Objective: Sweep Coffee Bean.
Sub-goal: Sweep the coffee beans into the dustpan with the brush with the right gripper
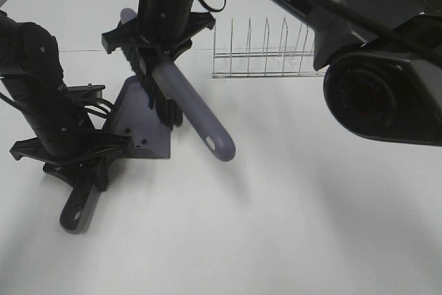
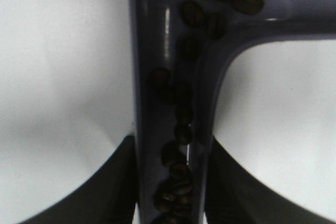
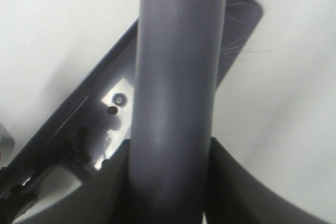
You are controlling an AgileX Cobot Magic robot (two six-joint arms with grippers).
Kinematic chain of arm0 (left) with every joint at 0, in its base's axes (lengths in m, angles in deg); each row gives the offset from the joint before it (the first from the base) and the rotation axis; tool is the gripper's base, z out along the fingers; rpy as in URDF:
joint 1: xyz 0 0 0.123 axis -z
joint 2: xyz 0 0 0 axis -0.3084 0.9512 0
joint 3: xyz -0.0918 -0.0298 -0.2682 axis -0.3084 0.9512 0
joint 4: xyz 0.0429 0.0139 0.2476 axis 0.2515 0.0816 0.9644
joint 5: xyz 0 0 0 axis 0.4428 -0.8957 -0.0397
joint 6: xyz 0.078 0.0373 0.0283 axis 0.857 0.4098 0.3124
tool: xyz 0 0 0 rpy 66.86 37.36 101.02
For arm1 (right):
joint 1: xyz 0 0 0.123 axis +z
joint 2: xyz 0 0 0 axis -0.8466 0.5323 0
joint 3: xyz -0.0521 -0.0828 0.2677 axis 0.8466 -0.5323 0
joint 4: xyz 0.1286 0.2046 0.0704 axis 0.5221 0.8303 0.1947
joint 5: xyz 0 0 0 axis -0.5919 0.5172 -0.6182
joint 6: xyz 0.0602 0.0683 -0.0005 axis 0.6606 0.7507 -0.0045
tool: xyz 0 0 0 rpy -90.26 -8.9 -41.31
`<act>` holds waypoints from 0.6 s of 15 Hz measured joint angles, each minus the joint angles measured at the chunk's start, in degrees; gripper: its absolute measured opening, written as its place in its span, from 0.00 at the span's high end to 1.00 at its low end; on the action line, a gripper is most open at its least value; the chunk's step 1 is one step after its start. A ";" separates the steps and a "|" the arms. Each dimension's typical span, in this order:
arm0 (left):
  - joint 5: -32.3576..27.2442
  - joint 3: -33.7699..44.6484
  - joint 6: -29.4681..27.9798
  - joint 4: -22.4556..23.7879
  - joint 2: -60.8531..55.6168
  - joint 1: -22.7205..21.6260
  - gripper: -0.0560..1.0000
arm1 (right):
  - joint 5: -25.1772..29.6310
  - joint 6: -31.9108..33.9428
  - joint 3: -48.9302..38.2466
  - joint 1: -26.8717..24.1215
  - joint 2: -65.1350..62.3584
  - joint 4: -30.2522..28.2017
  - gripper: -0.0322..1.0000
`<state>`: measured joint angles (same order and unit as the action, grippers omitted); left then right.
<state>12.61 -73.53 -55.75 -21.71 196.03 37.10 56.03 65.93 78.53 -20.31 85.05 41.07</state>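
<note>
Sweep ~done imo: dark oval coffee beans [image 2: 181, 129] in grey plastic dustpan [image 1: 141, 126] my L pincer [image 2: 176, 192] grips, R pincer [image 3: 173, 182] grips grey-handled black-bristled brush [image 1: 197, 112], no strays seen on white table [image 1: 311, 205].

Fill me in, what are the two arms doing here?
Sweeping job, near its end by the look of it. The left hand is shut on the handle of the grey dustpan; the right hand is shut on the brush, bristles at the pan's mouth. The coffee beans lie inside the dustpan, many down the handle channel.
</note>
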 joint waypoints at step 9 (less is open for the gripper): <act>0.00 0.00 0.11 0.00 0.00 0.00 0.65 | 0.17 -0.34 0.23 -19.77 -12.78 -6.59 0.71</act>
<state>12.61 -73.53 -55.64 -21.71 196.03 37.10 56.20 65.58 78.76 -40.08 72.27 34.49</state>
